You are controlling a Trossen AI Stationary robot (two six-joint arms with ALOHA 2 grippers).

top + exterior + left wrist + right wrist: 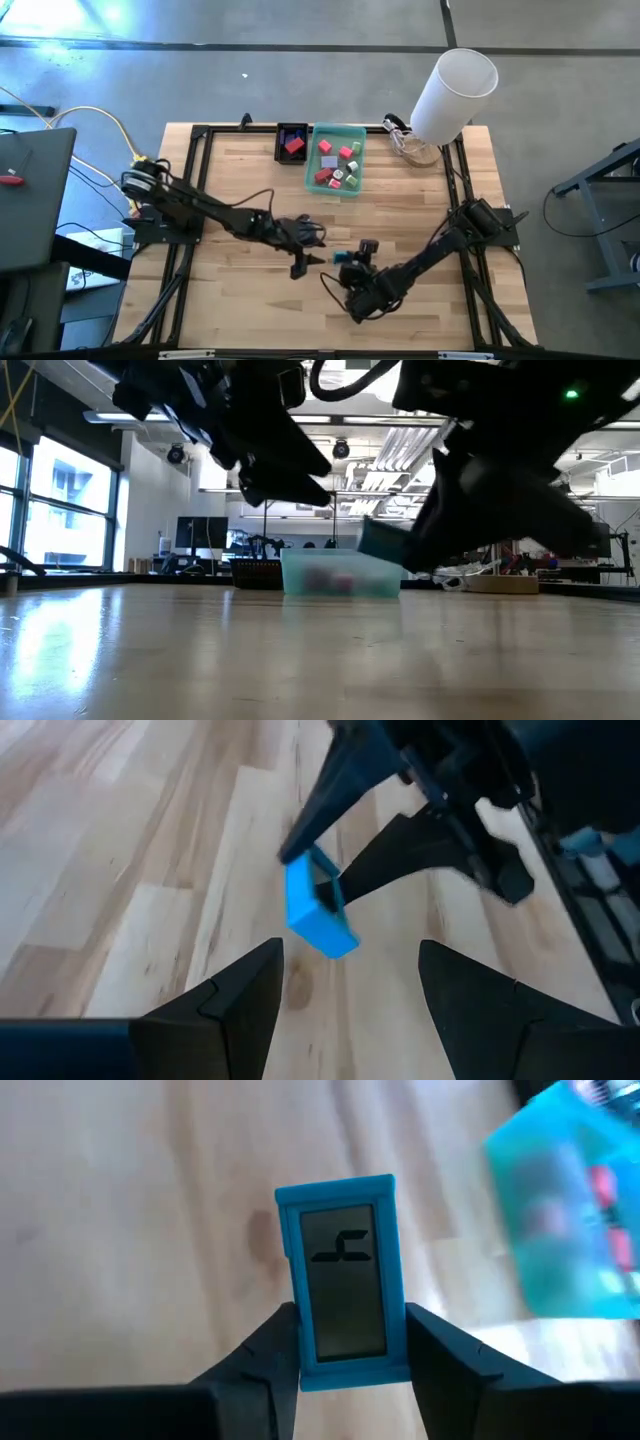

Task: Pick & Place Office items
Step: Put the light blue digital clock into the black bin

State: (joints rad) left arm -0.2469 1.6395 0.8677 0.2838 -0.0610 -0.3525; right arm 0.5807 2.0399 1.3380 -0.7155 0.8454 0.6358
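Note:
A small blue rectangular piece (345, 1270) with a grey panel in its frame is held just above the table's middle. My right gripper (345, 1330) is shut on it. It also shows in the high view as the blue piece (345, 257) and in the left wrist view as the blue piece (318, 912). My left gripper (350, 990) stands open just to the left of it, fingers (303, 265) pointing toward it and touching nothing. At the far middle of the table, a translucent green tray (337, 160) holds several red, pink and white pieces. My right gripper pinches the blue piece by its two long side edges (303, 1315), near one short end, between its two fingers. The fingers slant down from the table's right and lie along the piece. The other end sticks out past the fingertips. The blue piece (380, 542) hangs clear of the table.
Left of the green tray, a small black tray (292, 142) holds a red piece. A big white cylinder (455, 92) stands at the far right corner. Black frame rails (190, 190) run along the table's sides. Bare wood lies at the near side.

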